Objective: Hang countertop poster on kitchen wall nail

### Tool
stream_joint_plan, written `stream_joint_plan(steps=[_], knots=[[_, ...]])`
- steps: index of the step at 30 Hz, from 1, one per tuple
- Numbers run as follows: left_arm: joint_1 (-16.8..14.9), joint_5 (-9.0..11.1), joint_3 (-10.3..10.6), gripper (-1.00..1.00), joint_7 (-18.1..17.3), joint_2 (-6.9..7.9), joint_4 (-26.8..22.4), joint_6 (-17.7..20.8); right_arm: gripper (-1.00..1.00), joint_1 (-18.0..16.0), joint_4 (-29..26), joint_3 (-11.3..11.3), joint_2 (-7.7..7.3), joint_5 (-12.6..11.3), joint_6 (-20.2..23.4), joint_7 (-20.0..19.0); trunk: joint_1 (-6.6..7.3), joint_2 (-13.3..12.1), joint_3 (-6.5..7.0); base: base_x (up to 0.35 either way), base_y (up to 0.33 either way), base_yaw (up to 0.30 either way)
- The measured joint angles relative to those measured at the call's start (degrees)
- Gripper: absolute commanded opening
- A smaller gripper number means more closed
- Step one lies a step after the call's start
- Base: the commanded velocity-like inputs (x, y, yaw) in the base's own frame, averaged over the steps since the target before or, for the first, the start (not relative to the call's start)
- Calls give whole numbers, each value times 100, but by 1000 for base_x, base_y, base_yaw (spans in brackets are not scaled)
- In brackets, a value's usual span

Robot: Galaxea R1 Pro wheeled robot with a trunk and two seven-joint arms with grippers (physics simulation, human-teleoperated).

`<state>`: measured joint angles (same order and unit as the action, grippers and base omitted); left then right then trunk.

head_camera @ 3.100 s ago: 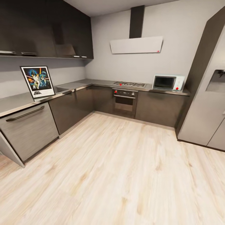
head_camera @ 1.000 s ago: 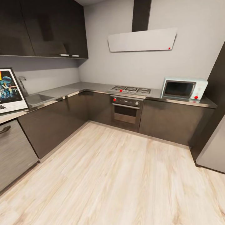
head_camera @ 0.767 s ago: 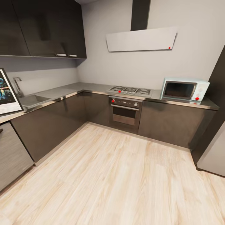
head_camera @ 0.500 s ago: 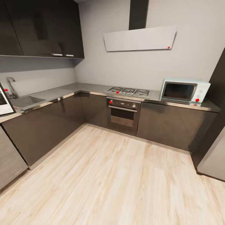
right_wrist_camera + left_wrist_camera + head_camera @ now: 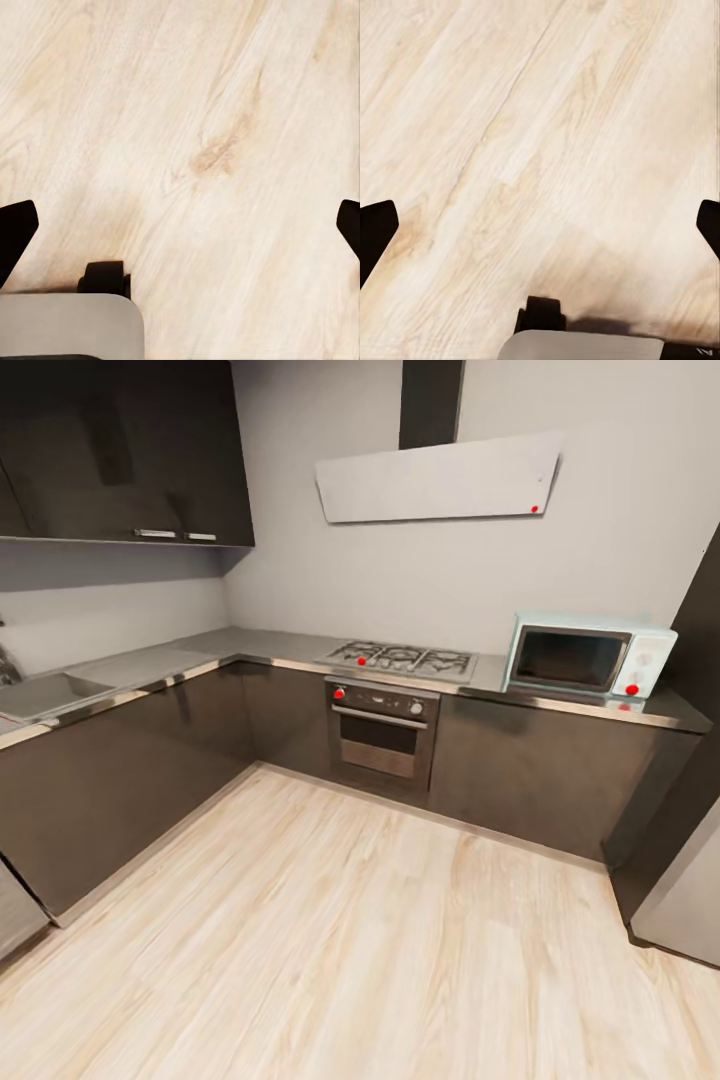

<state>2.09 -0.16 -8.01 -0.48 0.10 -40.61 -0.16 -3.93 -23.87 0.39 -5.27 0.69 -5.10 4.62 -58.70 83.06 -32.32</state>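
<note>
Both arms point down at the wood floor (image 5: 540,112) — left gripper (image 5: 540,229) and right gripper (image 5: 180,229) spread wide (nothing held).

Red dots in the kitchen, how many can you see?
4: one on the hood, one on the hob, one oven knob, one on the microwave. More may be hidden.

Soft, even light; slight blur.

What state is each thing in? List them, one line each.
Left gripper: open, empty, over wood floor.
Right gripper: open, empty, over wood floor.
Oven: door shut.
Microwave: door shut.
Hob: bare, no flame.
Upper cabinets: doors shut.
Countertop: no poster on the visible part.
</note>
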Motion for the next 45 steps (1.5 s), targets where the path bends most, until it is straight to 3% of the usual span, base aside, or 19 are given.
stream_joint_plan(steps=[9, 29, 45], knots=[[0, 0, 0, 100, 0, 0, 0, 0, 100, 0, 0, 0, 6, 0, 0, 7, 0, 0, 0, 276, -222, 100], [1, 1, 0, 100, 0, 0, 0, 0, 100, 0, 0, 0, 37, -3, -9, 21, -1, 0, 0, 259, -222, 273], [0, 0, -1, 100, 8, 0, -2, 0, 100, 0, 1, 0, 52, 3, -10, 37, -3, 0, -31, 118, -115, 282]])
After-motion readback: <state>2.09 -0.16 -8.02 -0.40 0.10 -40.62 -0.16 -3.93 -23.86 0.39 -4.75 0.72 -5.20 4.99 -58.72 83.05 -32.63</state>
